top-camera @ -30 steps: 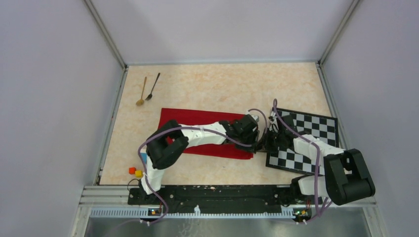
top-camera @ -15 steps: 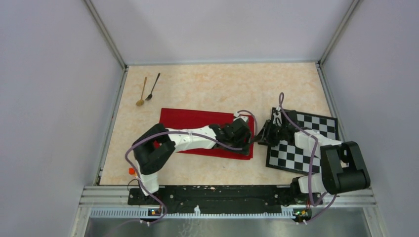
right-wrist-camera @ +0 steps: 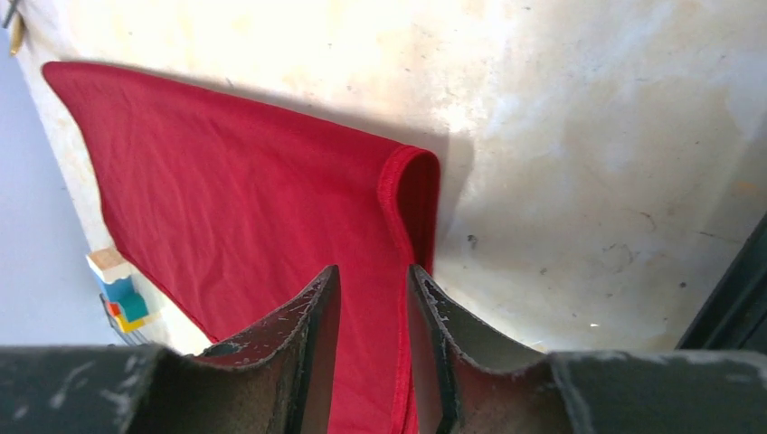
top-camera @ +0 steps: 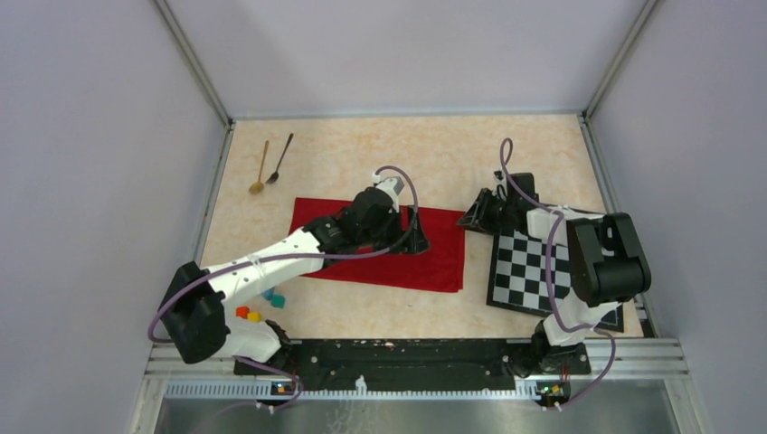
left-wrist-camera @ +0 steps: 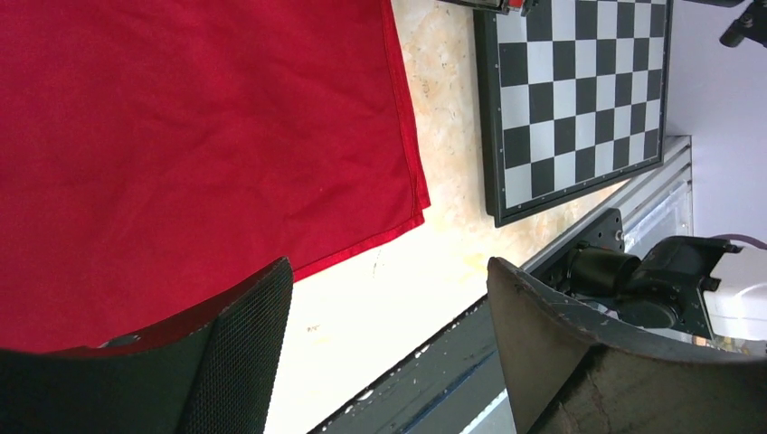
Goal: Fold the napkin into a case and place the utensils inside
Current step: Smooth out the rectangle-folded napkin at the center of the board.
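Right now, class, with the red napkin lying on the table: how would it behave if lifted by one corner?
The napkin would probably droop limply: its folded edge curls softly. It looks thin, so likely light. Pushed, it may bunch rather than slide, given its fine creases.

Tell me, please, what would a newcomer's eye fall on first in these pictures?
The bright red napkin spread in the middle of the table stands out first, with the left end effector open over it. Right of it lies the black-and-white chequered mat, and at the far left a gold spoon and a black spoon lie side by side.
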Robot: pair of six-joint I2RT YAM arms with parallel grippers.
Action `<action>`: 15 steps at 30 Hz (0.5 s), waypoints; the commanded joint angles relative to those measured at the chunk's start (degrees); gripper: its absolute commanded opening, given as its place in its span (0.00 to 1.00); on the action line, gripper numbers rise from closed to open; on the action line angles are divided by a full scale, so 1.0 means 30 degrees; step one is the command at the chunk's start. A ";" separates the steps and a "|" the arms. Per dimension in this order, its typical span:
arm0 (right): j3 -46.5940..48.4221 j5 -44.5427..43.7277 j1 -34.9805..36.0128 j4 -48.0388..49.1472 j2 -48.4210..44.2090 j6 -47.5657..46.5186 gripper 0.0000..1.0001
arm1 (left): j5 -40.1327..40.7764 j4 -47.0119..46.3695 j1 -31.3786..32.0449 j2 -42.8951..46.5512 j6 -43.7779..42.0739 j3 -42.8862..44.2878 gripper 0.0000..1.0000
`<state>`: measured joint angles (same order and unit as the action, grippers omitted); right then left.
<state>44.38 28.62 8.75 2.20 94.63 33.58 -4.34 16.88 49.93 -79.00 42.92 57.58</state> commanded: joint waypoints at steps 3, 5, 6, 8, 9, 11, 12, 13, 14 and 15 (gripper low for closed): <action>0.0902 -0.0889 -0.0292 0.0092 0.0197 -0.1130 0.33 | -0.0509 -0.0098 -0.0492 0.1108 -0.0487 -0.0648 0.83; 0.0825 -0.0879 -0.0334 0.0353 0.0206 -0.1174 0.33 | -0.0550 -0.0111 -0.0509 0.1140 -0.0488 -0.0657 0.83; 0.0844 -0.0844 -0.0339 0.0498 0.0265 -0.1193 0.33 | -0.0594 -0.0119 -0.0517 0.1142 -0.0464 -0.0676 0.83; 0.0970 -0.0736 -0.0340 0.0695 0.0452 -0.1172 0.30 | -0.0648 -0.0164 -0.0531 0.1112 -0.0482 -0.0678 0.83; 0.1056 -0.0834 -0.0340 0.0666 0.0559 -0.1178 0.28 | -0.0650 -0.0155 -0.0531 0.1110 -0.0478 -0.0678 0.83; 0.1235 -0.0911 -0.0358 0.0763 0.0672 -0.1204 0.26 | -0.0655 -0.0133 -0.0530 0.1066 -0.0480 -0.0677 0.83; 0.1298 -0.0874 -0.0368 0.0813 0.0748 -0.1197 0.25 | -0.0677 -0.0144 -0.0531 0.1099 -0.0459 -0.0693 0.83; 0.1379 -0.0869 -0.0369 0.0867 0.0863 -0.1189 0.24 | -0.0687 -0.0134 -0.0531 0.1101 -0.0468 -0.0706 0.83; 0.1444 -0.0843 -0.0369 0.0933 0.0970 -0.1155 0.23 | -0.0692 -0.0122 -0.0531 0.1134 -0.0458 -0.0733 0.83; 0.1555 -0.0803 -0.0369 0.0955 0.1089 -0.1147 0.22 | -0.0678 -0.0132 -0.0527 0.1138 -0.0427 -0.0751 0.83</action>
<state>45.98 26.57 8.34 2.26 96.68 31.18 -5.78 17.21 48.51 -77.30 42.06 55.79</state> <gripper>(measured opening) 0.237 0.831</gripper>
